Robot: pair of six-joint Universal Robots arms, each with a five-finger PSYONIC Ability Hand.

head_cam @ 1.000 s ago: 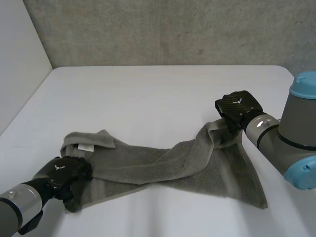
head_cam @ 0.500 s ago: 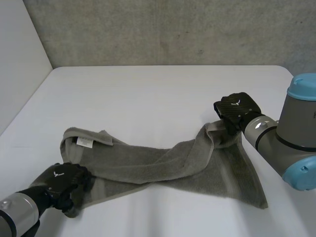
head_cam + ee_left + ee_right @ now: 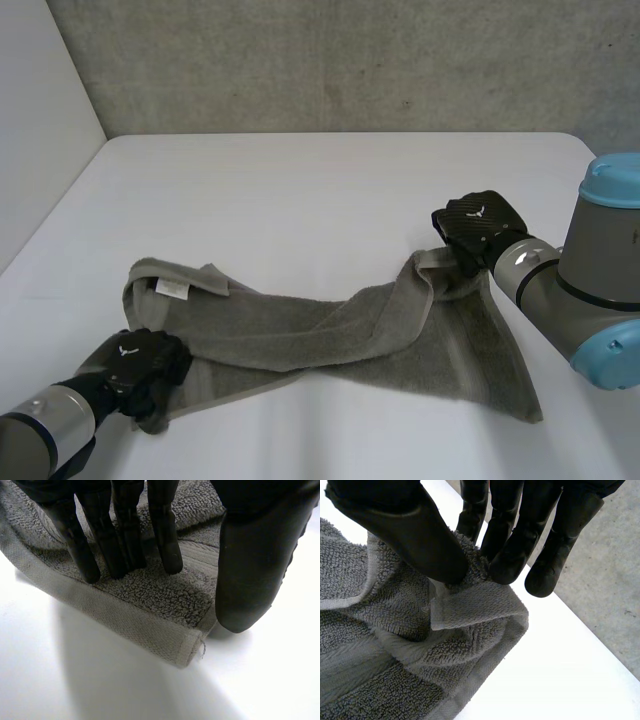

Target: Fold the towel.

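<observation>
1. Because the towel (image 3: 340,330) lies twisted rather than flat, with its long axis running left to right across the near half of the white table (image 3: 300,180), I judge the folding barely begun.
2. Its left end is turned over on itself and shows a small white label (image 3: 172,289). The middle is rolled into a narrow band, and the right end fans out toward the near right.
3. The right hand (image 3: 478,225) is at the towel's far right corner. Its wrist view shows thumb and fingers closed on a bunched fold of that corner, pinching it firmly.
4. The left hand (image 3: 140,365) is at the near left corner. Its fingers lie straight with their tips on the pile just inside the hem. The thumb stands beside the corner, past the hem, and is not closed on the cloth, so this hand presses rather than grips.
5. The hands thus sit at opposite ends of the long axis, on diagonal corners. The cloth runs right and away from the left fingers, and left and nearer from the right ones.
6. Spreading the towel flat looks like the next need. The left hand would probably have to pinch its corner first, or the cloth may slide out from under the fingertips when the right hand pulls.
</observation>
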